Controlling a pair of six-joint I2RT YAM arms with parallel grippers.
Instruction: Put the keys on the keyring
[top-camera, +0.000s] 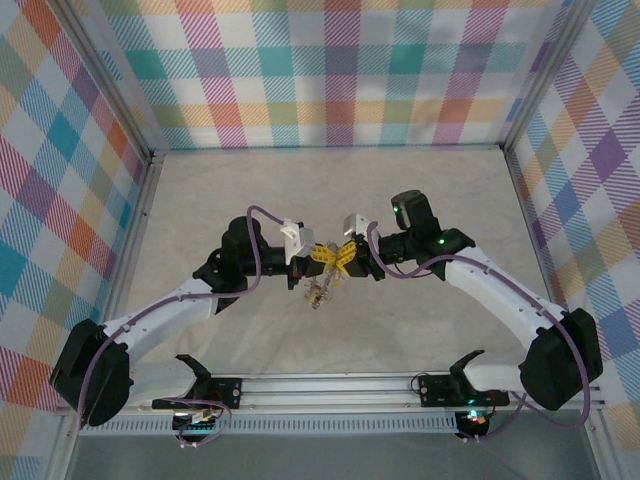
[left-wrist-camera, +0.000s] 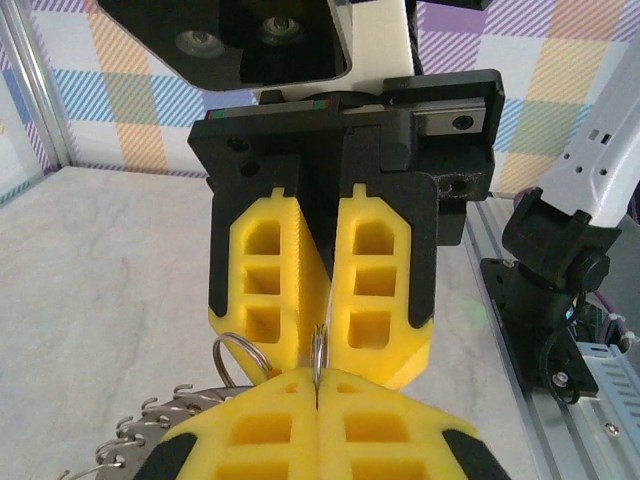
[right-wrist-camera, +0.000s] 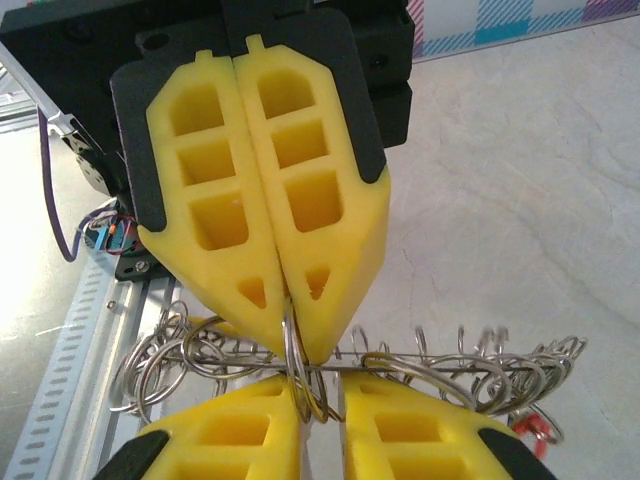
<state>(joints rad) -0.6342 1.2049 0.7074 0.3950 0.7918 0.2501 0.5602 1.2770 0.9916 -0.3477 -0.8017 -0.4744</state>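
My two grippers meet tip to tip above the middle of the table. The left gripper (top-camera: 317, 256) (left-wrist-camera: 319, 383) is shut on a small split ring (left-wrist-camera: 320, 352) (right-wrist-camera: 297, 350), held edge-on between its yellow fingers (right-wrist-camera: 250, 250). That ring's lower part hangs in the narrow gap of my right gripper (top-camera: 346, 259) (right-wrist-camera: 322, 405), whose jaws stand slightly apart. The grey keyring (right-wrist-camera: 420, 353) runs across just behind the tips, strung with several small rings. A bunch of silvery rings (top-camera: 320, 292) (left-wrist-camera: 140, 430) dangles below the grippers.
A red tag (right-wrist-camera: 533, 425) hangs at the keyring's right end. Plaid walls enclose the pale table (top-camera: 330, 190) on three sides. The aluminium rail (top-camera: 330, 385) with both arm bases runs along the near edge.
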